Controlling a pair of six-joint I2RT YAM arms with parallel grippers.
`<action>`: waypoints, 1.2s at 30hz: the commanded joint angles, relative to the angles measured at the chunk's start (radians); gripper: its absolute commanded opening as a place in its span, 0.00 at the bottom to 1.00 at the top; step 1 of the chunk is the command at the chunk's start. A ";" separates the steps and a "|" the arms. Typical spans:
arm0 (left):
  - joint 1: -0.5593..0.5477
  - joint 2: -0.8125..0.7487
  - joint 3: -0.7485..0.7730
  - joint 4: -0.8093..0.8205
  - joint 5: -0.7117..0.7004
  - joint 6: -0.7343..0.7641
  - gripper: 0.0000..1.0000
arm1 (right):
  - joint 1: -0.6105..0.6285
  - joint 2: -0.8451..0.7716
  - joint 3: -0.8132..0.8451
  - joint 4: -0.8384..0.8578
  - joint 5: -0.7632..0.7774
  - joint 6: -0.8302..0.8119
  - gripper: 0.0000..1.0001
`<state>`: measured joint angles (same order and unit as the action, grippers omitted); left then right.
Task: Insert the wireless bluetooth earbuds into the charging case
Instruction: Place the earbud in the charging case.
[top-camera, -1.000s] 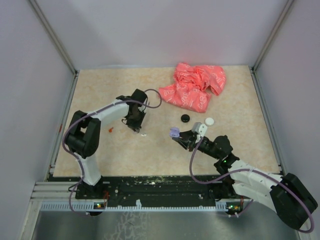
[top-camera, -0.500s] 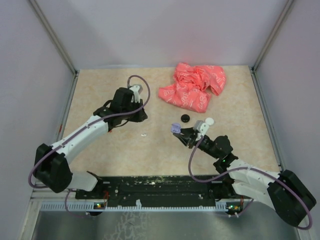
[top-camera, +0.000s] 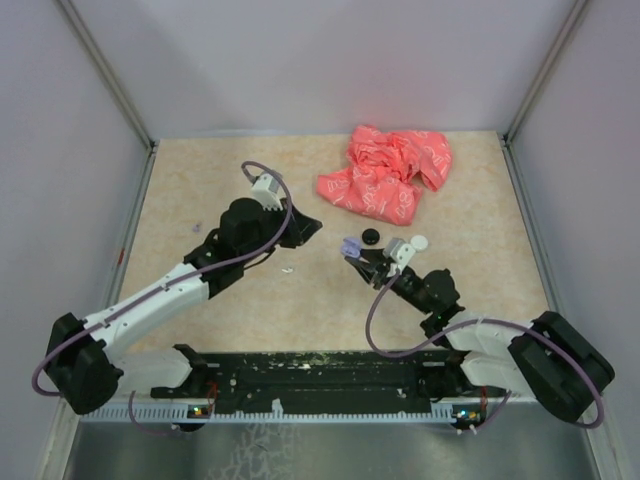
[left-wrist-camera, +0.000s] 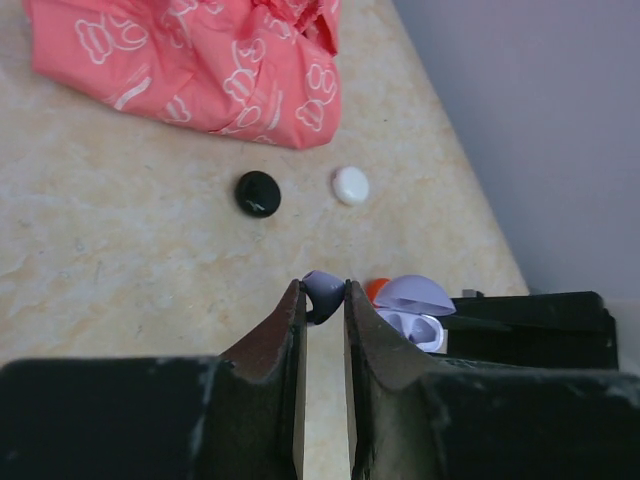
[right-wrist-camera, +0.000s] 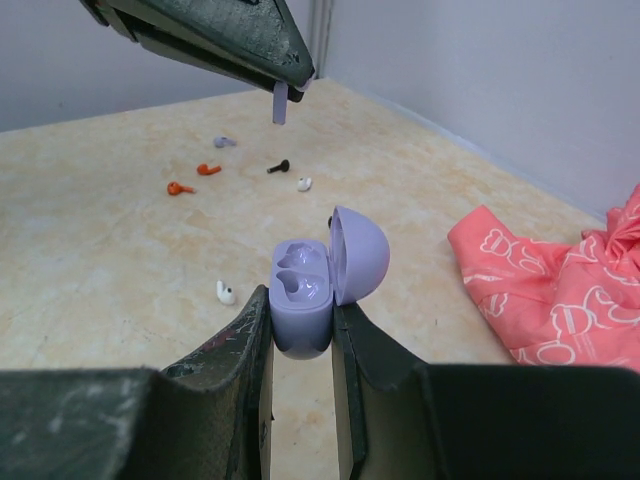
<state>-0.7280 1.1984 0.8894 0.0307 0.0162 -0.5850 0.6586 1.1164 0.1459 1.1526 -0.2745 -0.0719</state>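
Left jaws: pinching shut on a purple earbud (left-wrist-camera: 323, 296), hovering near the case (right-wrist-camera: 303, 310).
Right jaws: clamping the open case by its base.
Handling: earbud seeming light, slick — pinch the head.

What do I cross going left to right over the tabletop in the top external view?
White earbud → purple charging case in the right jaws → black disc → white disc. The pink cloth overlaps several, so omitted.

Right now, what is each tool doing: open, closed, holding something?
Left tool: closed on a pale purple earbud.
Right tool: closed on the open purple charging case.
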 joint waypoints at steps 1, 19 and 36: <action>-0.053 -0.021 -0.048 0.226 -0.056 -0.130 0.22 | 0.003 0.035 0.044 0.188 0.035 -0.023 0.00; -0.223 0.052 -0.075 0.435 -0.228 -0.194 0.22 | 0.003 0.155 0.015 0.470 0.106 -0.010 0.00; -0.323 0.125 -0.023 0.445 -0.382 -0.060 0.21 | 0.003 0.172 0.006 0.510 0.102 0.004 0.00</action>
<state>-1.0286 1.3132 0.8345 0.4538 -0.3119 -0.6922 0.6586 1.2861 0.1459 1.5597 -0.1715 -0.0914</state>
